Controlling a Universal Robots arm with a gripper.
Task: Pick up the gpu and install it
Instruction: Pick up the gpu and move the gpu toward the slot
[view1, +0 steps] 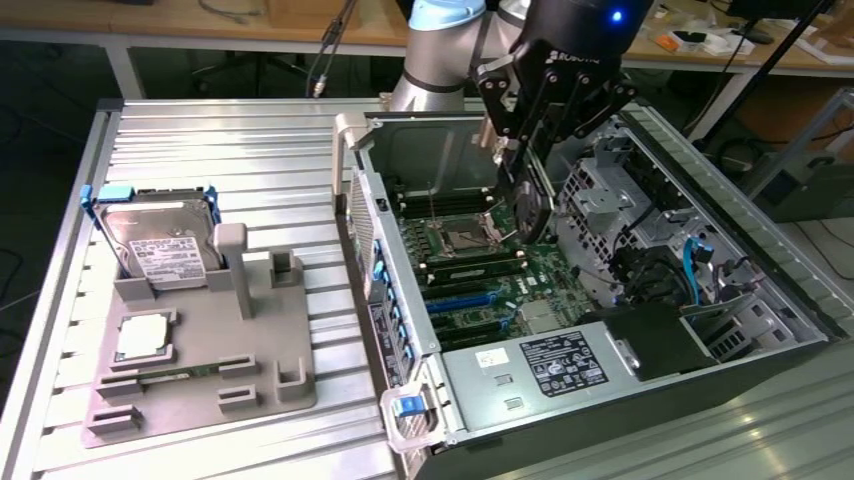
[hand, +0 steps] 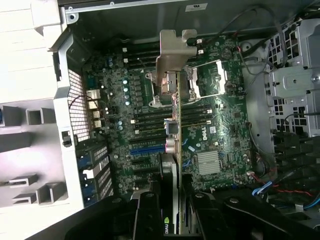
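The gripper (view1: 523, 150) is clamped on the gpu (view1: 531, 205) and holds it on edge inside the open case (view1: 561, 375), over the motherboard (view1: 467, 270). In the wrist view the gpu (hand: 172, 135) runs out from between the fingers (hand: 150, 215) as a thin line, with its silver bracket (hand: 175, 50) at the far end, over the processor socket (hand: 205, 82).

The step in hand, I judge, is to bring the card to its slot. To do it well, the card should stay upright and not tilt. Its lower edge should be parallel to the blue slots (hand: 145, 149), and the bracket should point to the case wall that has the openings. The push should be straight and even, because a slanted card can jam or bend its contacts.

The gpu is directly under the gripper, in its grip. It looks not yet seated, and the blue slots (view1: 451, 298) lie to the near side of it, toward the exterior view's left. I cannot tell how high it is above the board.
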